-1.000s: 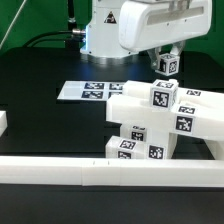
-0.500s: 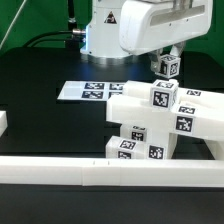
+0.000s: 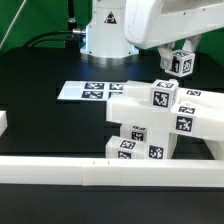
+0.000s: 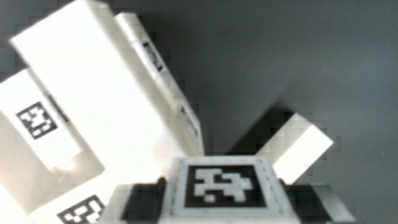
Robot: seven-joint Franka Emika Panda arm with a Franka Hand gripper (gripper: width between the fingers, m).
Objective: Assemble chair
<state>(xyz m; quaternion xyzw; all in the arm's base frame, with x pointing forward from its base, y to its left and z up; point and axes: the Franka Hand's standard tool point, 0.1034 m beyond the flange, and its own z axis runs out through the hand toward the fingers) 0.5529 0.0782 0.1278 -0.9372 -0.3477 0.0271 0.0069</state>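
Exterior view: we see the gripper (image 3: 181, 62) pinching a tagged block (image 3: 181, 62) above the chair (image 3: 152, 122) on the surface (image 3: 45, 70).

The arm (image 3: 150, 25) is glossy white with smooth, rounded plastic shells. Its base (image 3: 105, 30) is a broad white column with a darker grey band where it meets the black table, and it carries a small black triangular marking near the top. A dark cable (image 3: 45, 38) arcs from the side of the base, above the tabletop's back edge. The gripper (image 3: 180, 50) shows darker grey parts under the white wrist housing.
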